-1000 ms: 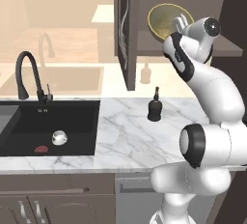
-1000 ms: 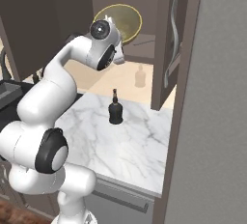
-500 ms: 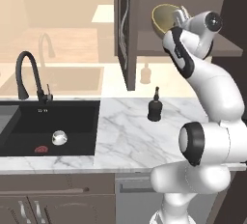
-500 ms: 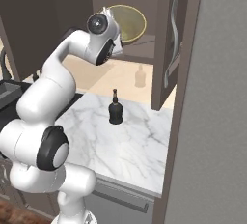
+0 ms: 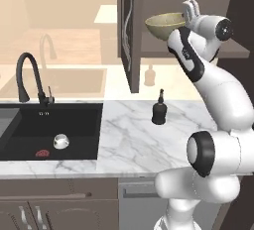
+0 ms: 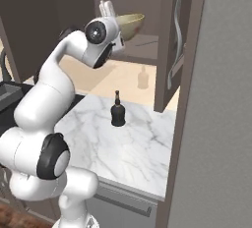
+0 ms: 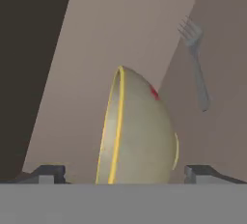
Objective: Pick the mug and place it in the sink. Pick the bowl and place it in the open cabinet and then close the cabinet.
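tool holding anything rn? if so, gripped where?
No, nothing; the bowl has been let go inside the open cabinet. The tool's fingers are wide open and do not grip it.

Kitchen: marble counter, black sink with faucet, wall cabinet.

The white marble table carries a small black bottle standing upright toward its far edge, below the open cabinet. Set into the table's left part is the black sink, where the mug lies on the basin floor just right of the red drain, with the black faucet rising at the far rim. On the cabinet shelf a grey fork lies.
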Motion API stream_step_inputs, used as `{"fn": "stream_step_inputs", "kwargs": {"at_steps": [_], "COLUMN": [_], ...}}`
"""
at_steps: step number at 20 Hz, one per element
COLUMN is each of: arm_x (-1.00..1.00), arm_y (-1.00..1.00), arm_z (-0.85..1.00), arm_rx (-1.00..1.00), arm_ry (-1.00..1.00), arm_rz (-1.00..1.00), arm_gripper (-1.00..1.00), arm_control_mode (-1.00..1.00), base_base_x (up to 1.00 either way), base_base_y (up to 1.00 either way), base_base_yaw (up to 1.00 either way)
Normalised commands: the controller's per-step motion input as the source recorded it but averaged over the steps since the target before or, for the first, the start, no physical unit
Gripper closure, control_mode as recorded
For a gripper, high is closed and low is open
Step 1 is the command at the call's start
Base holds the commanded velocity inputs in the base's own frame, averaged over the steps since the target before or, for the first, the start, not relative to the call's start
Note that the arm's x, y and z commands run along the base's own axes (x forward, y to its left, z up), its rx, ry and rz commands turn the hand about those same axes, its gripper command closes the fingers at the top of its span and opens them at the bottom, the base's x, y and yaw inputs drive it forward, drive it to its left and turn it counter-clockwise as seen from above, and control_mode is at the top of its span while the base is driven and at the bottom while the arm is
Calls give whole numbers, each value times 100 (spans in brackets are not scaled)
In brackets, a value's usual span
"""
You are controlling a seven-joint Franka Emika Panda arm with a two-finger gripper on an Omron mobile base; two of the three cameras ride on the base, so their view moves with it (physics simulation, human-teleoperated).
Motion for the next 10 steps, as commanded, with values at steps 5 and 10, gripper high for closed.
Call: {"fn": "stream_step_inputs", "kwargs": {"at_steps": [5,10], "arm_x": [-75,-77], "arm_y": [0,0], "arm_z": [0,0], "arm_rx": [0,0], "arm_ry": [-42,-26], "arm_rz": [0,0], "arm_gripper": [-100,-100], "arm_control_mode": [-100,-100], "base_base_x": [0,0], "base_base_y": [0,0], "base_base_yaw": [0,0]}}
